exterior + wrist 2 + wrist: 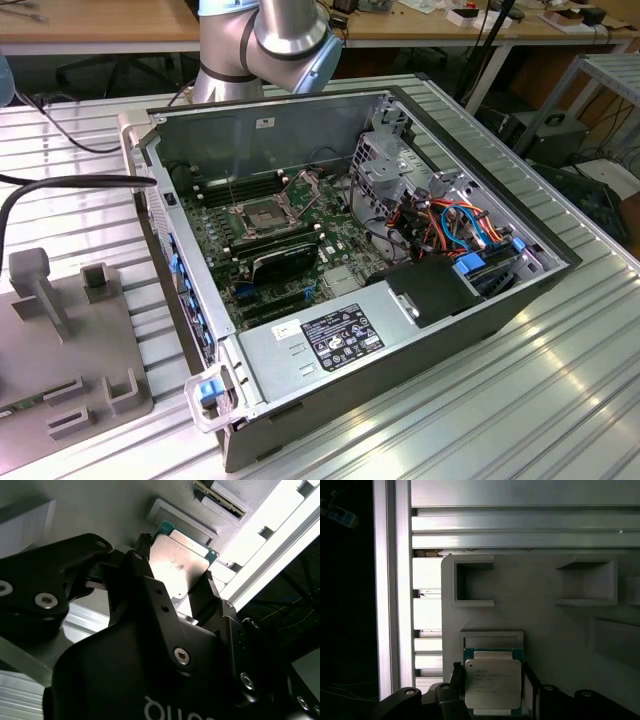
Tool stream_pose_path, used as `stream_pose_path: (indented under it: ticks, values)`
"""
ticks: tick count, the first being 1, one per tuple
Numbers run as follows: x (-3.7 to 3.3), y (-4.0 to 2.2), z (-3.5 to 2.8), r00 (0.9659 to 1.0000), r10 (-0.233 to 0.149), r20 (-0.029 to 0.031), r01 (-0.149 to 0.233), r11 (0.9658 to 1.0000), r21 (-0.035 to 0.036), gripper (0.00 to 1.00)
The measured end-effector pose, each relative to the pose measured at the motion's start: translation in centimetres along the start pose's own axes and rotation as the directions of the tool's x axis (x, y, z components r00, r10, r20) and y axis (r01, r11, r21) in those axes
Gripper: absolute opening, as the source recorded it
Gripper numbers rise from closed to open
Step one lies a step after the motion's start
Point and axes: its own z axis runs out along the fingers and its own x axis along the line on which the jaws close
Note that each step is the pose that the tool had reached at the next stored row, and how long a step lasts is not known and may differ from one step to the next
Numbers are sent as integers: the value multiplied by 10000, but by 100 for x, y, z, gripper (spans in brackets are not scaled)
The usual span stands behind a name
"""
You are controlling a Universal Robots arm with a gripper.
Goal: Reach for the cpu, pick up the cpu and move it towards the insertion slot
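**Gripper closed on the cpu at its fixture pocket; the slot sits well apart in the case.**

Exterior view: the case [300, 115] lies open on the table [500, 400], probably so the board faces up for a reach from above. The slot [252, 215] sits mid-board, far from the grey fixture [70, 350] at the exterior view's left. The arm [270, 35] rises behind the case.
Second wrist view: the gripper [177, 562] has a finger pressed on each of two opposite edges of the cpu [175, 569], likely to keep off its flat face. I cannot tell whether the chip has left the pocket.
First wrist view: the pocket seems made to hold the cpu [492, 685] square. It is a thin chip with a pale silver lid and a green rim.
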Motion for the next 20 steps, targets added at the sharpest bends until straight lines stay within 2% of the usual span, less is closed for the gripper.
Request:
stream_pose_path:
  ticks: [3,4,8,9,20]
  values:
    - [0,0,-38,10000,1,-1,-1,10000,0,55]
    - [1,-1,-82,10000,0,0,0,10000,0,55]
    - [1,-2,-147,10000,0,-1,0,10000,0,55]
    - [1,-3,-192,10000,0,-1,0,10000,1,55]
    - [3,-6,-398,10000,1,-1,-1,10000,0,55]
